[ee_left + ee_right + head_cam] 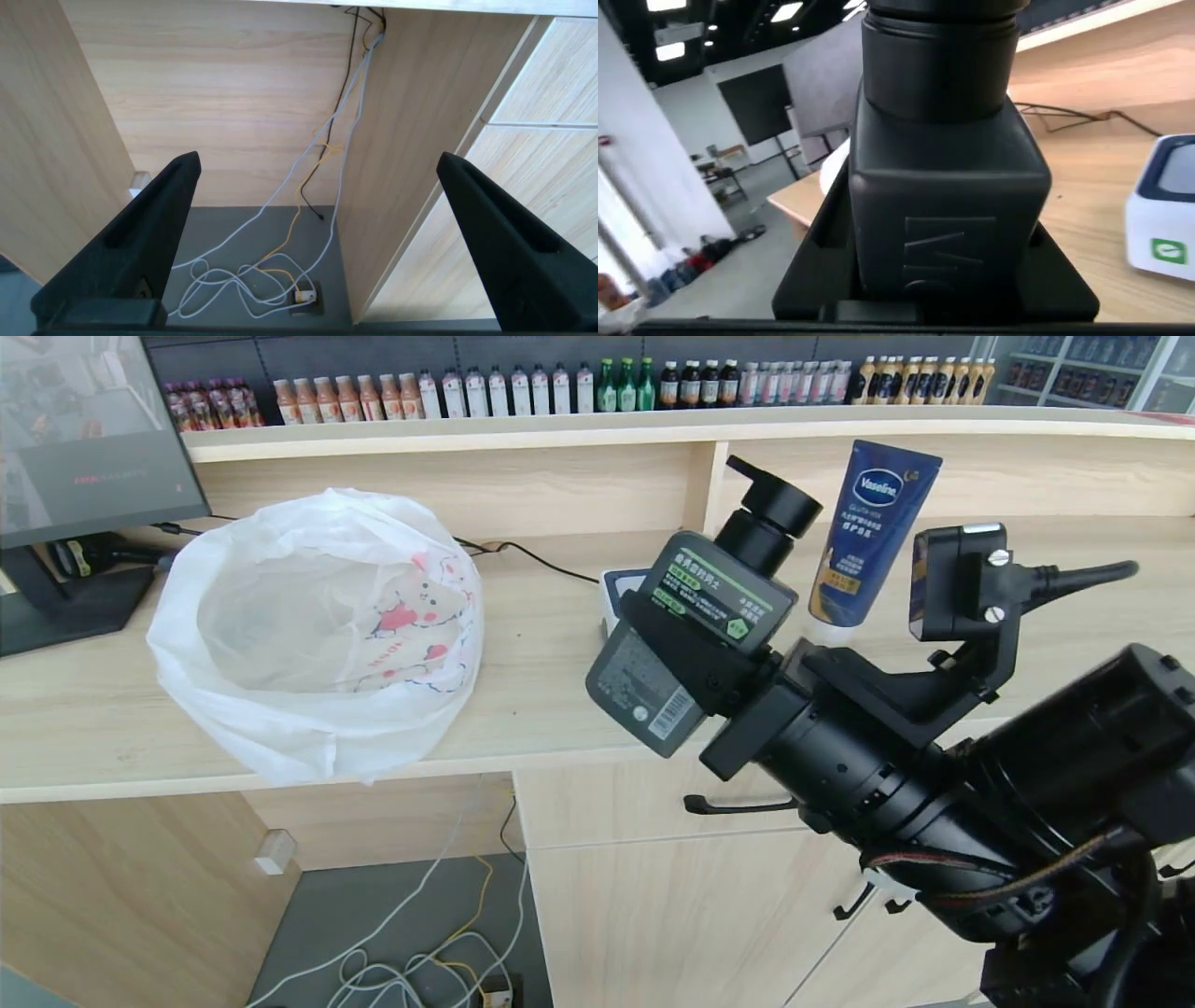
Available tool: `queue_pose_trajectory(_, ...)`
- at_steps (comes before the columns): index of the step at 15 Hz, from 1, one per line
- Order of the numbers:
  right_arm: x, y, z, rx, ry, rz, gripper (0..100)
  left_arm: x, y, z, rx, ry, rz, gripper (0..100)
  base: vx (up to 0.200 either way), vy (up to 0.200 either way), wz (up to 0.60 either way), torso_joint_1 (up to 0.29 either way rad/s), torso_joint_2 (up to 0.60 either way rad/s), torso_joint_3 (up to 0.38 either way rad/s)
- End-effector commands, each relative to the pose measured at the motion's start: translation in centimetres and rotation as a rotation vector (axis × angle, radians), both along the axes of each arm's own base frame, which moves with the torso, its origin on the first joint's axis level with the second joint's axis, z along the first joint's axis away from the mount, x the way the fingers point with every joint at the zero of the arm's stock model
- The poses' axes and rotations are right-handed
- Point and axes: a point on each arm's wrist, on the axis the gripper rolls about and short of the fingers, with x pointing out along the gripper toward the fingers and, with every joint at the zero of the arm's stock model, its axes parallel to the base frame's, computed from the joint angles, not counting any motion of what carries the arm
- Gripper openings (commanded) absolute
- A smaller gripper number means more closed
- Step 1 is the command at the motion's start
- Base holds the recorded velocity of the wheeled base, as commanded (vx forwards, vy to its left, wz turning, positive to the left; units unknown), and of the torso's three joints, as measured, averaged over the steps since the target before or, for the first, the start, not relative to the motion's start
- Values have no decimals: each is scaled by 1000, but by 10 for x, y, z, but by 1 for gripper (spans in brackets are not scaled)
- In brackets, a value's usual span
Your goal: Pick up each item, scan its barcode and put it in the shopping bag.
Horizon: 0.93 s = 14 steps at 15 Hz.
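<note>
Right gripper (pixel 695 658): we see it clamped on the dark pump bottle (pixel 719 593), tilted above the counter (pixel 541 653), near the white scanner (pixel 616 593).
Left gripper (pixel 318 243): fingers spread wide, below the counter.
Shopping bag (pixel 322 625): open on the counter, well apart from the bottle.

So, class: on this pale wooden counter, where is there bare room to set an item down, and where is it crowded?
Bare: the counter between the white plastic shopping bag and the white scanner box. Crowded: around the scanner, where the right gripper holds the dark grey pump bottle beside the blue tube.
</note>
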Motion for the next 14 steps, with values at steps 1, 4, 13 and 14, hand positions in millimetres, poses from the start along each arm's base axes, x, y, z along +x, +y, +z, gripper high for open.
queue_pose_trajectory(1, 10, -7, 1, -12, -25, -132, 0, 0, 0, 0, 0, -1, 0, 100, 0, 0, 0, 0, 0, 0)
queue_pose_trajectory(4, 37, -43, 2, -109, -109, -423, 0, 0, 0, 0, 0, -1, 0, 100, 0, 0, 0, 0, 0, 0)
queue_pose_trajectory(13, 55, -88, 16, -197, -224, -657, 0, 0, 0, 0, 2, -1, 0, 100, 0, 0, 0, 0, 0, 0)
queue_pose_trajectory(14, 56, -88, 20, -184, -234, -659, 0, 0, 0, 0, 2, -1, 0, 100, 0, 0, 0, 0, 0, 0)
